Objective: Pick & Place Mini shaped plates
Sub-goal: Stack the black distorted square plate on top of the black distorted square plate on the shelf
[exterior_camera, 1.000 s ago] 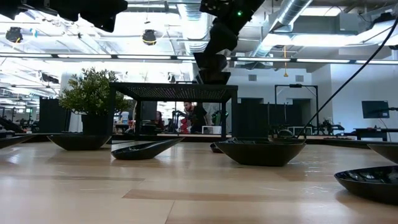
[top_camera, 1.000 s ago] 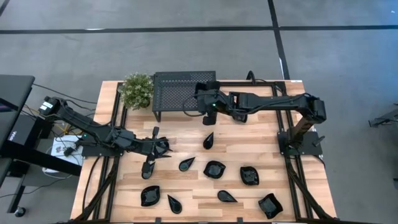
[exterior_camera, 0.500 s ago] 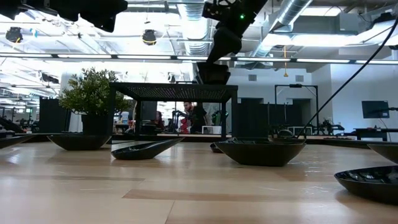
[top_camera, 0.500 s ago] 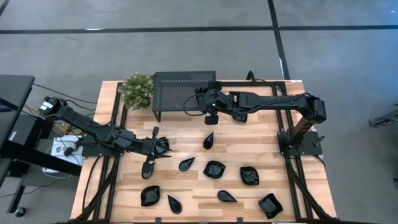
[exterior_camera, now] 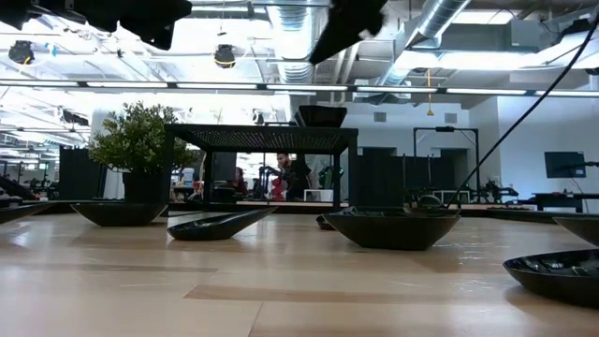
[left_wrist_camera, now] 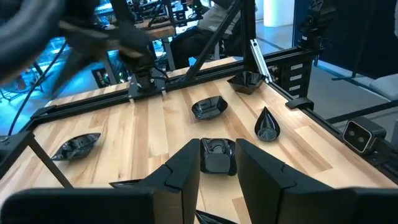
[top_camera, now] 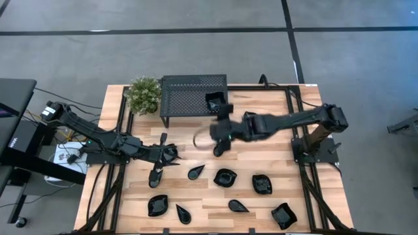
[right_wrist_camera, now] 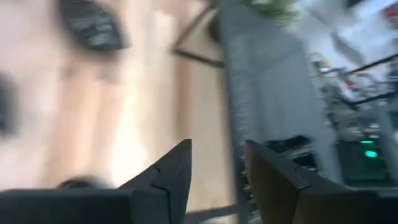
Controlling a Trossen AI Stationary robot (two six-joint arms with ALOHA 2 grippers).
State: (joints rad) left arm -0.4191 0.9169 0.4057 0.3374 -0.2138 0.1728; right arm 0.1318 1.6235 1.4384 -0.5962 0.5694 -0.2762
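Observation:
Several glossy black mini shaped plates point(top_camera: 225, 177) lie on their bases on the wooden table, some squarish, some teardrop-shaped. One squarish plate point(top_camera: 214, 100) rests on the right end of the black perforated rack point(top_camera: 186, 98); the low view shows that plate point(exterior_camera: 321, 115) on the rack's top. My right gripper point(top_camera: 217, 134) hovers blurred in front of the rack, over a teardrop plate point(top_camera: 219, 151), and it is open and empty point(right_wrist_camera: 217, 174). My left gripper point(top_camera: 171, 152) waits at the table's left, open point(left_wrist_camera: 217, 177). A squarish plate point(left_wrist_camera: 217, 155) shows beyond its fingertips.
A green potted plant point(top_camera: 144, 94) stands at the rack's left end. Black frame rails point(top_camera: 290, 111) run along the table's left, right and far sides. A teardrop plate point(top_camera: 155, 176) lies just near of my left gripper. People sit in the room behind the rack point(exterior_camera: 290, 173).
My right gripper has let go of the squarish plate, which stays on the rack's right end. It has then swung quickly toward the table's near edge, off the rack. My left gripper has kept still.

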